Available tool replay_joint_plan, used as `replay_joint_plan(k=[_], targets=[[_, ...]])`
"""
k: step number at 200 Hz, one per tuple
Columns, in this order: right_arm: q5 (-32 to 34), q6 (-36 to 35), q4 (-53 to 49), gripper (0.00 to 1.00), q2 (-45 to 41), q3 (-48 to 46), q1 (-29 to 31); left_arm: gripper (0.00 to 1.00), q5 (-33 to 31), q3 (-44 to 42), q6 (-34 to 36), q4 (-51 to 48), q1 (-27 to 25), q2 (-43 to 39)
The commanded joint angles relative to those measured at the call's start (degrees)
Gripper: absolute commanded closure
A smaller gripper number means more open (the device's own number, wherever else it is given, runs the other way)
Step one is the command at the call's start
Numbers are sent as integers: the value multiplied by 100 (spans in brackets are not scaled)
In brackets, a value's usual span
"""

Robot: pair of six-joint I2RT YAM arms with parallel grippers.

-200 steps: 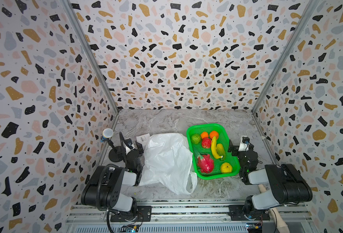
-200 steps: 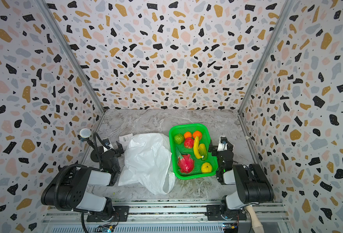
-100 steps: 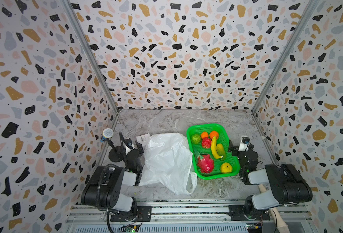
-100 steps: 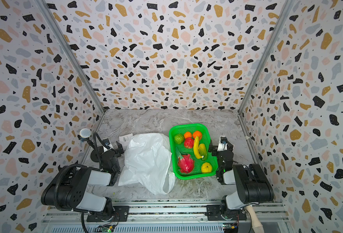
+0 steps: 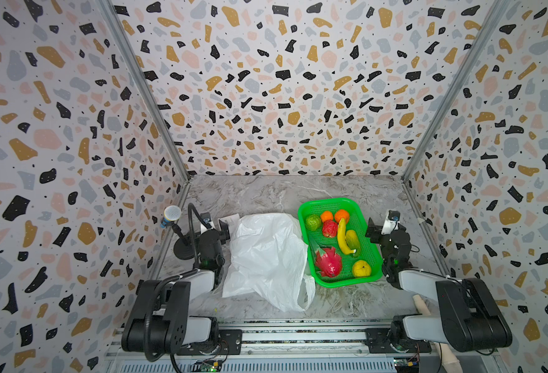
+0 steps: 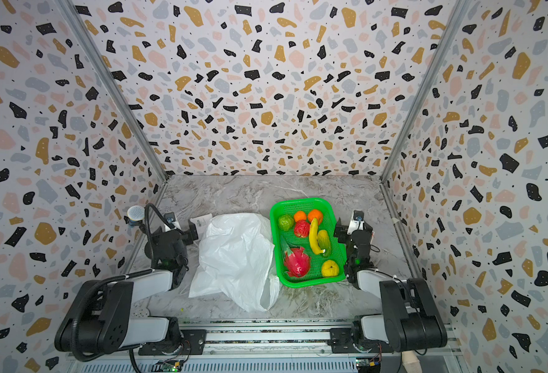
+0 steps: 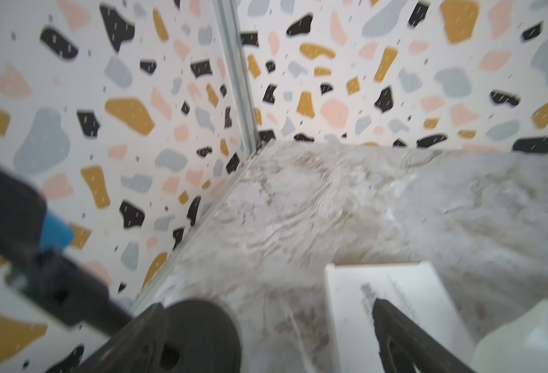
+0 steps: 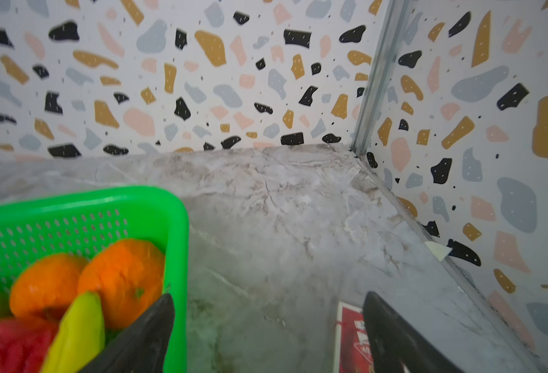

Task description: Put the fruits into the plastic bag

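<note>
Bag [image 5: 266,258], white and crinkled, flat on marble table [image 5: 266,193] at lower centre of both top views, one handle loop toward bottom edge, right side touching green tray [image 5: 327,201]. Fruit all inside that tray, right of centre: round green fruit [image 5: 313,222], two oranges [image 5: 341,215] and round red fruit [image 5: 329,228] crowded at upper end; banana [image 5: 342,235] and green-yellow oblong fruit [image 5: 352,240] side by side down middle, touching; dragon fruit [image 5: 329,264] at lower left corner, round yellow fruit [image 5: 361,268] at lower right corner, apart from each other. Left claw [image 5: 221,231] just left of bag's upper corner, low over table; fingers [image 7: 395,342] spread wide in left wrist view, empty. Small white box [image 7: 379,290] on table just beyond those fingers, beside bag's upper left corner in top views. Right claw [image 5: 374,230] just beside tray's right rim, level with banana; fingers [image 8: 143,339] wide apart in right wrist view, gripping nothing, one tip in front of tray corner close to oranges, contact there impossible to tell. Red and white card [image 8: 348,336] flat on table beneath other tip. Microphone [image 5: 172,214] on black stand at far left, against wall, beside left arm.
</note>
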Motion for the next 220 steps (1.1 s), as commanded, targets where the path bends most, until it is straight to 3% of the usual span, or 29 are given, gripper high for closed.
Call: replay_joint_plan(k=[1, 21, 38, 61, 88, 113, 136, 172, 184, 206, 220], targets=[[974, 1049, -1858, 13, -533, 574, 476, 1, -11, 690, -325, -1290, -35, -346], [1085, 1575, -2881, 13, -753, 950, 1088, 0, 104, 1019, -1675, -2011, -181, -440], [1217, 1815, -3301, 13, -972, 971, 1580, 0, -225, 1238, -2096, -2746, -926, -460], [673, 2007, -3417, 12, -1182, 765, 1787, 0, -917, 1401, -2042, -3506, -2325, -663], [-368, 1653, -2888, 10, -1218, 338, 1736, 0, -1318, 1802, -1574, -4244, -3936, -866], [-343, 1708, -2962, 10, -1067, 312, 1696, 0, -757, 2564, -1122, -5327, -5161, -608], [-222, 1823, -3058, 10, -957, 374, 1612, 0, -247, 3121, -1054, -6289, -5688, -85], [-56, 1889, -3195, 10, -926, 377, 1493, 1, 102, 3321, -606, -6597, -6201, 631], [-46, 1876, -3219, 10, -937, 382, 1469, 1, -215, 3592, -534, -6973, -6345, 1006], [-67, 1858, -3248, 11, -984, 382, 1439, 0, -1585, 4099, -749, -7741, -6610, 1651], [-79, 1858, -3261, 11, -1017, 382, 1431, 0, -2103, 4184, -944, -7955, -6689, 1737]])
